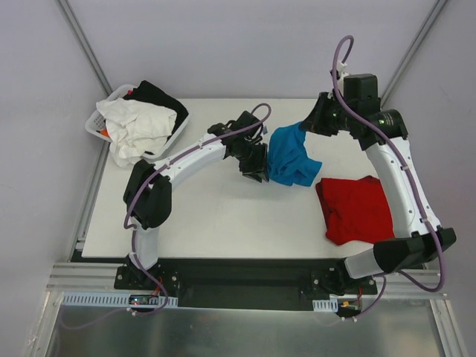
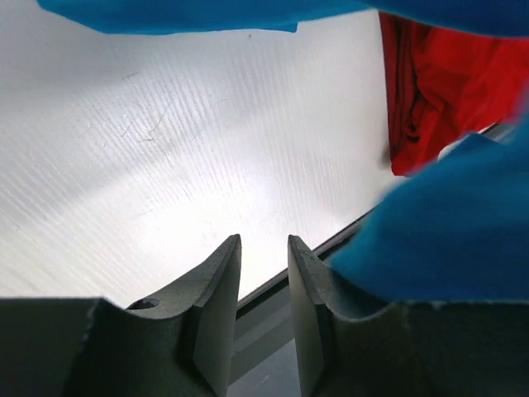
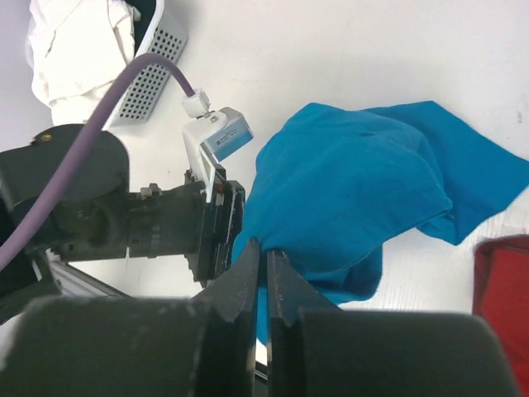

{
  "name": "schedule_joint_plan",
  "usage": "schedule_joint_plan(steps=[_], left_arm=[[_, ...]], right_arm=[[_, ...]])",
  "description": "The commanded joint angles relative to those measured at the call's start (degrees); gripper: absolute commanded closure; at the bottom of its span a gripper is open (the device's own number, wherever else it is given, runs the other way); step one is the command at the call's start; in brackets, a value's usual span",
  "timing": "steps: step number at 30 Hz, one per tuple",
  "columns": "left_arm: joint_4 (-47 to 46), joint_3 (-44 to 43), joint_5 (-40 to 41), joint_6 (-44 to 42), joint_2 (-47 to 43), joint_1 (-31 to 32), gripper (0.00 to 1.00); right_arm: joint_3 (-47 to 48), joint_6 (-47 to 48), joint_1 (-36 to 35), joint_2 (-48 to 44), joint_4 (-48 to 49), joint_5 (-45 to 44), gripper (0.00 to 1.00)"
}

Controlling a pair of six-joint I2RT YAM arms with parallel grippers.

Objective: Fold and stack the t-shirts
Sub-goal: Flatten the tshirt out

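The turquoise-blue t-shirt [image 1: 291,155] is bunched at the middle of the table [image 1: 216,216], between my two grippers. My right gripper [image 3: 265,248] is shut on a fold of the blue t-shirt [image 3: 364,182]; from above it [image 1: 311,121] is at the shirt's far right corner. My left gripper [image 1: 258,169] is at the shirt's left edge. In the left wrist view its jaws [image 2: 264,241] stand a little apart with nothing between them. Blue cloth [image 2: 446,240] lies against the outside of its right finger. The red t-shirt [image 1: 355,210] lies roughly folded on the table at the right.
A white perforated basket [image 1: 95,121] stands at the table's far left corner, holding a white garment [image 1: 134,126] and a black garment [image 1: 160,97]. The table's near edge and metal rail [image 1: 245,279] run along the front. Grey walls close the far side.
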State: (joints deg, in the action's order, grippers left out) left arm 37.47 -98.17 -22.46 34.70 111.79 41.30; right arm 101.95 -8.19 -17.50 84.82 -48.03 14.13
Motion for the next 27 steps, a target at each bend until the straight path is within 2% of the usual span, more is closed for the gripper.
schedule_joint_plan(steps=[1, 5, 6, 7, 9, 10, 13, 16, 18, 21, 22, 25, 27], left_arm=[[-0.21, -0.45, 0.83, 3.70, 1.50, 0.63, 0.71], [-0.03, -0.09, 3.82, 5.20, 1.86, 0.36, 0.67], [-0.03, -0.96, 4.00, 5.47, 1.86, 0.36, 0.56], [0.05, -1.75, 4.17, 5.73, 1.68, 0.36, 0.38], [-0.12, -4.04, 6.10, 6.17, 0.81, 0.45, 0.26], [-0.03, -4.83, 7.59, 6.69, -0.85, 0.54, 0.16], [-0.12, -7.47, 13.30, 7.57, -3.93, 0.45, 0.07], [-0.12, -8.97, 15.51, 10.81, -5.35, 0.45, 0.06], [-2.57, -8.36, 14.99, 12.76, -5.88, 0.45, 0.09], [-12.22, -5.02, 10.00, 16.53, -6.93, 0.45, 0.12], [-14.42, -4.32, 5.28, 18.80, -6.41, 0.45, 0.13], [-17.44, -3.78, -0.29, 21.63, -3.35, 0.71, 0.15], [-17.52, -0.89, -0.22, 21.81, -3.24, 0.71, 0.14]], right_arm=[[-1.93, -0.87, 1.06, -5.18, 0.31, -1.12, 0.99], [-3.69, -0.52, 1.67, -6.86, -0.04, -0.69, 0.99], [-3.78, -0.34, 1.76, -7.12, -0.48, -0.60, 0.99], [-3.95, -0.08, 1.94, -7.21, -0.75, -0.42, 0.99], [-4.74, 0.54, 2.11, -7.47, -1.19, -0.51, 0.99], [-5.09, 0.71, 2.29, -7.56, -1.10, -0.33, 0.99], [-6.85, 0.71, 3.08, -7.82, -0.66, 0.37, 0.99], [-8.61, 0.54, 3.26, -7.39, 0.48, 1.16, 0.99], [-9.31, 0.19, 3.26, -6.86, 1.53, 1.95, 0.99], [-10.19, -1.13, 3.26, -5.89, 3.37, 3.36, 0.99], [-9.93, -1.65, 3.26, -5.72, 3.73, 3.62, 0.99], [-7.92, -1.66, 3.26, -5.01, 3.56, 3.63, 0.99], [-4.76, -1.04, 3.26, -4.49, 2.34, 2.92, 0.99]])
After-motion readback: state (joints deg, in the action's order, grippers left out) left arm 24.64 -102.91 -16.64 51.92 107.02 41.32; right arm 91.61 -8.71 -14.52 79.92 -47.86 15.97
